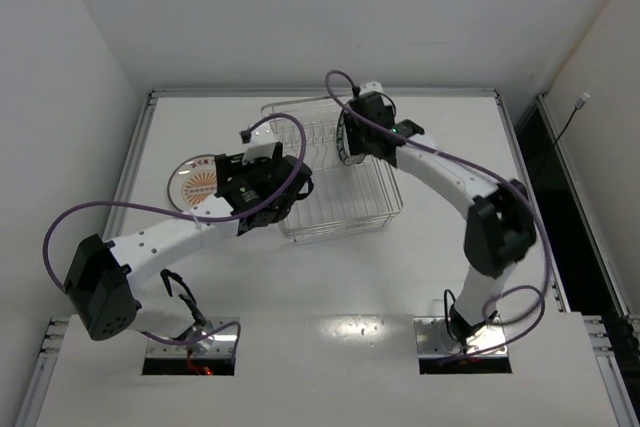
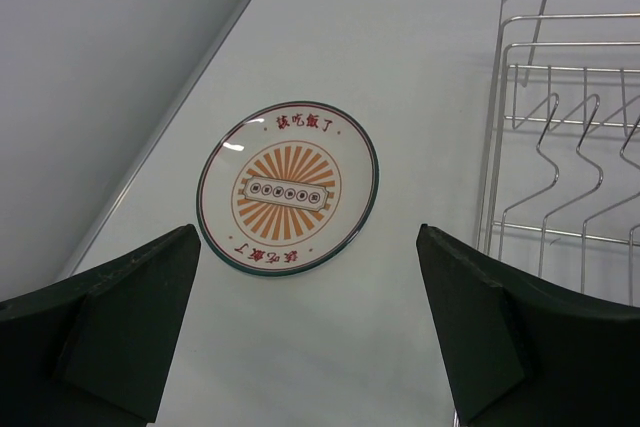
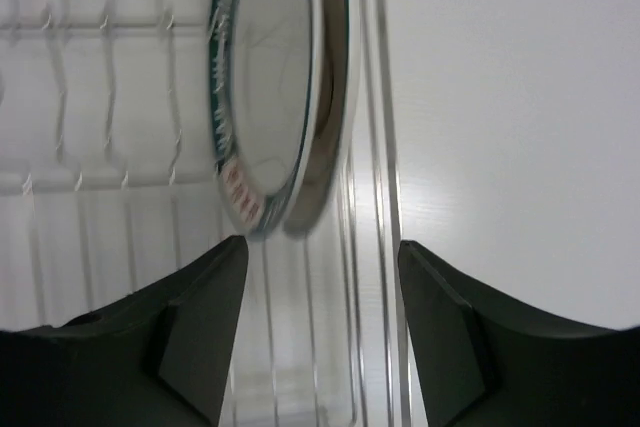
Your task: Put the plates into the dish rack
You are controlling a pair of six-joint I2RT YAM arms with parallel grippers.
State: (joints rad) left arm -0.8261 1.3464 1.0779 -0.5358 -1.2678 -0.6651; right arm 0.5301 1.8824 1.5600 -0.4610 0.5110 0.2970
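Our left gripper and right gripper are open and empty. The flat orange plate might slip when we pinch it.

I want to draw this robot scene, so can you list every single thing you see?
sunburst plate: one, white with an orange centre, flat on the table left of the rack
teal-rimmed plate: one, white, on edge in the rack's right side
whitish plate: seemingly one, blurred, right behind the teal-rimmed one
dish rack: one, silver wire, mid-table
table: one, white
cables: two, purple, one along each arm
arms: two, white and black, based at the near edge
left gripper: dark fingers, open, above the table near the sunburst plate
right gripper: dark fingers, open, over the rack beside the upright plates
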